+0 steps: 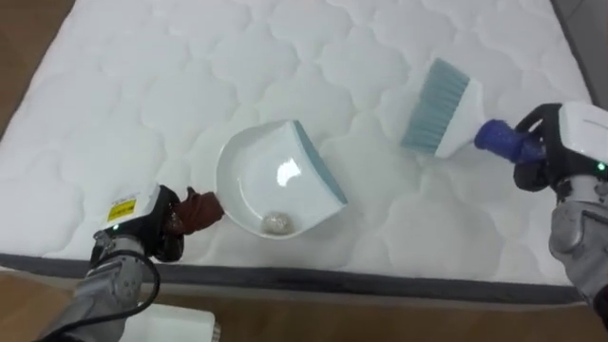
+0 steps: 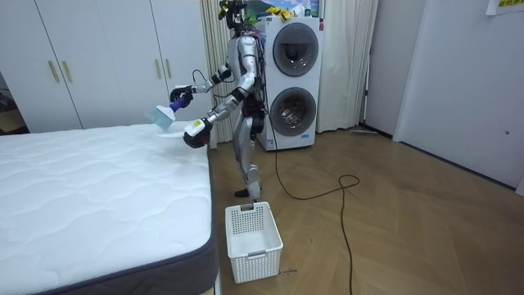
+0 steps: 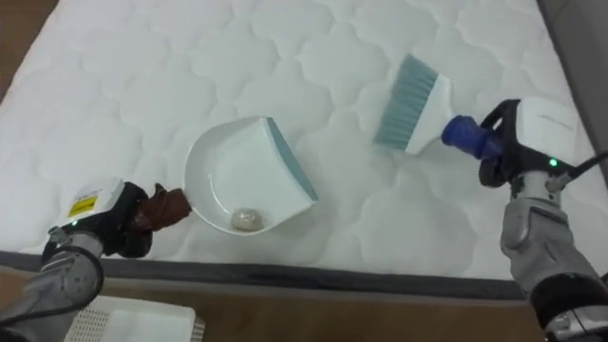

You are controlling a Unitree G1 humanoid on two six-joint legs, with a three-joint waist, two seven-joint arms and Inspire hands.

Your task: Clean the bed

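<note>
My left hand (image 1: 157,228) curls round the brown handle of the smooth, round white dustpan (image 1: 275,171), a small pale ball (image 1: 276,222) inside, over the bumpy quilted bed (image 1: 171,85), while my right hand (image 1: 537,157) squeezes the bristly brush (image 1: 439,109) by its blue handle.

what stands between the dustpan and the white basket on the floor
The edge of the mattress. The dustpan, held by the left hand over the mattress near its edge, has that edge between it and the basket, which stands on the floor beside the mattress.
</note>
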